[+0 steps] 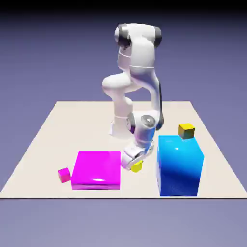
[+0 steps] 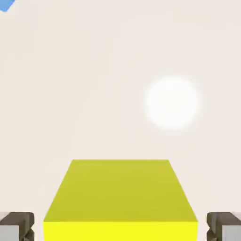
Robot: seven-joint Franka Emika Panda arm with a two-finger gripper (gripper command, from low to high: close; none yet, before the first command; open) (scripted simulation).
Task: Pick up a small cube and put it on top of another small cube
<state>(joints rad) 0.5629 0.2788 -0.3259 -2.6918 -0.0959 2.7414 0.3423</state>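
The gripper is low over the table, down at the yellow cube, which sits in the gap between the flat pink block at its 9 o'clock and the tall blue block at its 3 o'clock. In the hand view the yellow cube fills the bottom middle, with one grey fingertip off its left edge and the other off its right, a sliver of space on each side: the jaws are spread and not gripping it. The orange cube rests on top of the blue block, at about 1 o'clock from the yellow one, well apart from it. A tiny pink cube lies beside the pink block at its 9 o'clock
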